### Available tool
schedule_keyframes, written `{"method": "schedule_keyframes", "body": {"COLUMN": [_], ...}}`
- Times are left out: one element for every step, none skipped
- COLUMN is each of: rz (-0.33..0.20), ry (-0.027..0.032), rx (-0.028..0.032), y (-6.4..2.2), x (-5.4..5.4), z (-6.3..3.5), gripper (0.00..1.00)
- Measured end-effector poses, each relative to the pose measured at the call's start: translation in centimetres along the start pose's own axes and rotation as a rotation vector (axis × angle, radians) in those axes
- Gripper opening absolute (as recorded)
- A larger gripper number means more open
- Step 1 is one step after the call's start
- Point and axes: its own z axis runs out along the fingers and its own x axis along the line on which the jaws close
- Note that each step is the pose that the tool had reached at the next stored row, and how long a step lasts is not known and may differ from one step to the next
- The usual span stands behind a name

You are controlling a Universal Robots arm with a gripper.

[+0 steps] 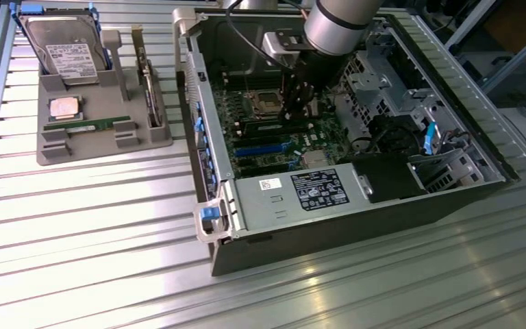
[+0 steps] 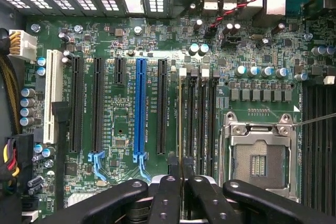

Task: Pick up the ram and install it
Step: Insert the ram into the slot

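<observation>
Down inside the case (image 1: 355,229) with the tool (image 2: 182,184), clamped shut on the ram (image 2: 181,129), which is pinched between the two inner fingers (image 2: 168,198). Holding it edge-on, long side running straight along the slots (image 2: 200,114). Looks deliberate, to go in square between the end clips rather than skewed. Lined up over the slot nearest the blue connector (image 2: 140,108); hard to call whether touching or hovering just above. Gripping at the stick's top edge, by the look of it, leaving the contact edge free to meet the slot.

Just beside the slots, the CPU socket (image 2: 257,156), frame open and nothing seated in it. All around, green board (image 2: 105,40), lying flat and facing up.

Out to the wider view: case lying on its side on the desk (image 1: 107,240), toward the far edge on the exterior view's right, open face up. Gives the arm (image 1: 336,27) a straight drop from above.

Well apart, near the desk's far corner on the exterior view's left, a grey tray (image 1: 62,154). Second ram (image 1: 90,126) standing on its long edge in its groove, CPU (image 1: 65,107) just behind it, drive (image 1: 66,51) propped upright, card (image 1: 151,89) standing on edge. Each in its own cradle, likely to keep parts fixed and easy to grab.
</observation>
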Motion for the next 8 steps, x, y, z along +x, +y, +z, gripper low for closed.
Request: {"method": "schedule_keyframes", "body": {"rz": [0.0,0.0,0.0,0.0,0.0,0.0,0.0,0.0], "ry": [-0.0001,-0.0003,-0.0003,-0.0003,-0.0002,-0.0002,-0.0003,-0.0004], "rx": [0.0,-0.0001,-0.0003,-0.0003,-0.0003,-0.0003,-0.0002,-0.0002], "y": [-0.01,-0.04,-0.05,-0.05,-0.05,-0.04,-0.04,-0.02], "x": [0.0,0.0,-0.02,-0.03,-0.03,-0.03,-0.03,-0.04], "z": [0.09,0.22,0.3,0.3,0.3,0.3,0.28,-0.01], "gripper": [0.12,0.12,0.12,0.12,0.12,0.12,0.12,0.12]}}
